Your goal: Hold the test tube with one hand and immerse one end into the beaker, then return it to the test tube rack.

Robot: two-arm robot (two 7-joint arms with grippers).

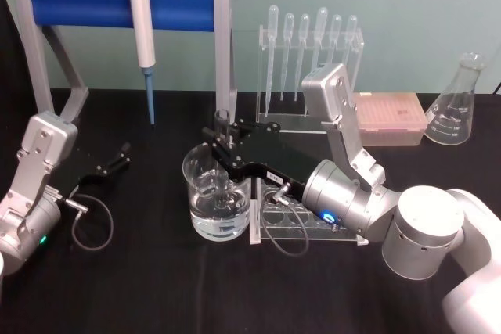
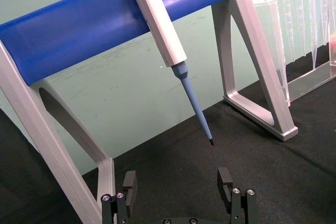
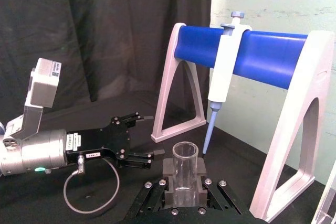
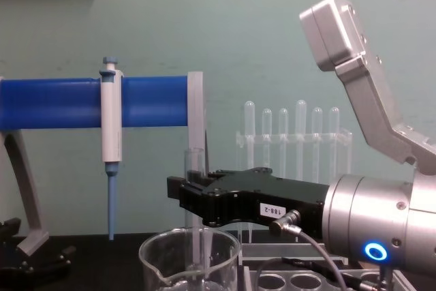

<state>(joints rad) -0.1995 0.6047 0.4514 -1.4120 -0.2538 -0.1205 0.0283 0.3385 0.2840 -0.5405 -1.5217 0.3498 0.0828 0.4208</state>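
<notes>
at the centre of the head view, the right gripper (image 1: pixel 227 150) pinches the test tube (image 1: pixel 222 134) upright over the beaker (image 1: pixel 218 193), its fingers pressed against the glass on both sides, as the right wrist view shows with the tube's open rim standing up between them. the tube is held vertical so its closed lower end can go straight down; in the chest view, lower middle of the frame, the tube (image 4: pixel 195 216) runs down past the beaker's rim (image 4: pixel 191 253) and its bottom end looks to be inside the glass, likely dipping into the water, though how deep cannot be told. the grip sits high on the tube, which keeps the fingers above the rim. at the left edge of the head view the left gripper (image 1: pixel 117 158) rests parked near the table, its fingers spread and holding nothing. just right of the beaker lies the clear tube rack (image 1: pixel 301 220), where the return will probably end; the gripper's cable loops above it. behind, in the upper part of the frame, the pipettor (image 1: pixel 143 33) hangs on the blue stand (image 1: pixel 117 1), with the pipette rack (image 1: pixel 309 60) and a flask (image 1: pixel 458 103) to the right, all well clear of a straight lift.
</notes>
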